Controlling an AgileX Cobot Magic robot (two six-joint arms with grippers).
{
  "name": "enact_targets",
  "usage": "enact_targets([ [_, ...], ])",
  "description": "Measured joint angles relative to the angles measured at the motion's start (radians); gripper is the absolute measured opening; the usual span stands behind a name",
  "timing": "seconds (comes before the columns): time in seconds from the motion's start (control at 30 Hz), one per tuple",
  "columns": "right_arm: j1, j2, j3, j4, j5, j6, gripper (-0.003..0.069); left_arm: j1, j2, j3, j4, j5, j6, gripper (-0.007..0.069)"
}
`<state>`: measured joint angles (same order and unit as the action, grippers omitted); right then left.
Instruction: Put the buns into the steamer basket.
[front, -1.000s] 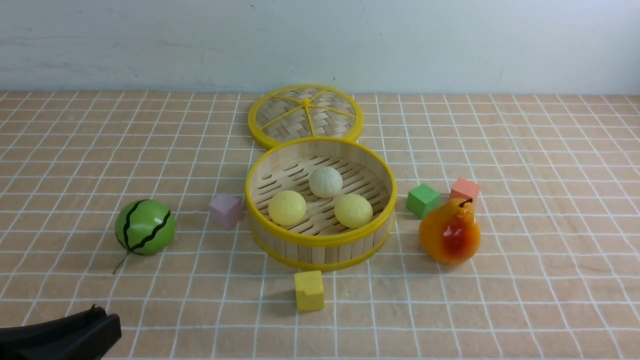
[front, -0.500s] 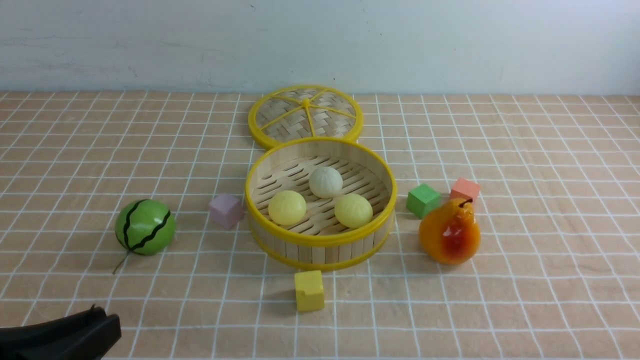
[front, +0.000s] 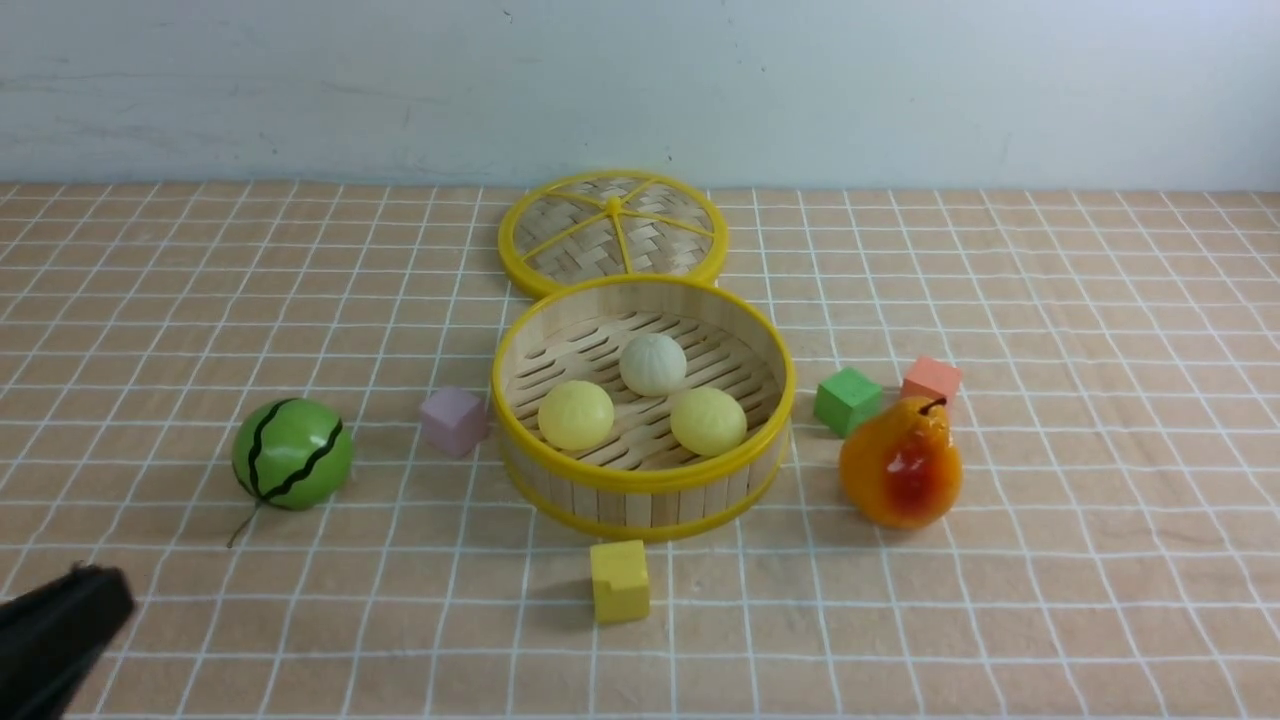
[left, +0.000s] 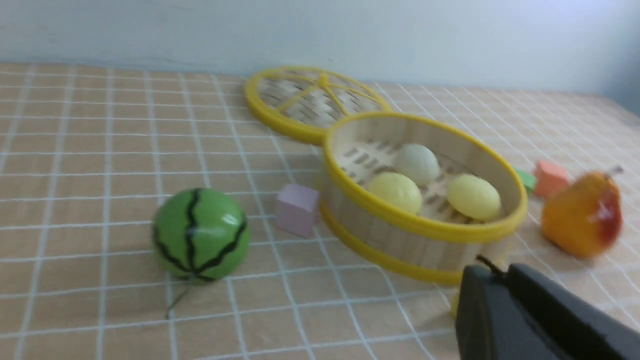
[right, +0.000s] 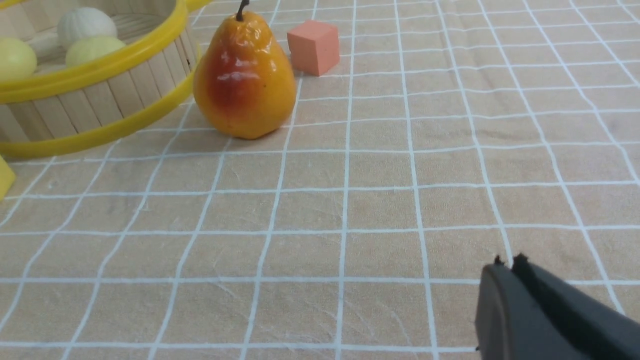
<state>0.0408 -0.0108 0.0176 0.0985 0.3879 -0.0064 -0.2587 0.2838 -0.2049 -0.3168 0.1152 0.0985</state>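
All three buns (front: 652, 364) inside the steamer basket (front: 642, 476), well apart from both tools (each closed, empty).

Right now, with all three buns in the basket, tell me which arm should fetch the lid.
Probably left. The left tool shows in the front view, and its wrist camera sees the lid unobstructed; the right tool faces the pear, lid out of sight.
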Motion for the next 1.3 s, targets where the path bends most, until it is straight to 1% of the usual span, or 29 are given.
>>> enact_targets([
  [0.03,0.000,0.000,0.000,0.000,0.000,0.000,0.0013,0.064,-0.082,0.033,0.046,0.029,-0.067,-0.0013],
  [0.2,0.000,0.000,0.000,0.000,0.000,0.000,0.0014,0.158,-0.279,0.171,0.182,0.144,-0.202,-0.0013],
  [0.23,0.000,0.000,0.000,0.000,0.000,0.000,0.0014,0.159,-0.281,0.185,0.184,0.149,-0.207,-0.0013],
  [0.33,0.000,0.000,0.000,0.000,0.000,0.000,0.0016,0.175,-0.294,0.233,0.199,0.248,-0.265,-0.0013],
  [0.47,0.000,0.000,0.000,0.000,0.000,0.000,0.0022,0.178,-0.294,0.236,0.190,0.263,-0.310,-0.0013],
  [0.63,0.000,0.000,0.000,0.000,0.000,0.000,0.0029,0.178,-0.294,0.236,0.185,0.262,-0.328,-0.0013],
  [1.3,0.000,0.000,0.000,0.000,0.000,0.000,0.0055,0.180,-0.294,0.236,0.183,0.261,-0.332,-0.0013],
])
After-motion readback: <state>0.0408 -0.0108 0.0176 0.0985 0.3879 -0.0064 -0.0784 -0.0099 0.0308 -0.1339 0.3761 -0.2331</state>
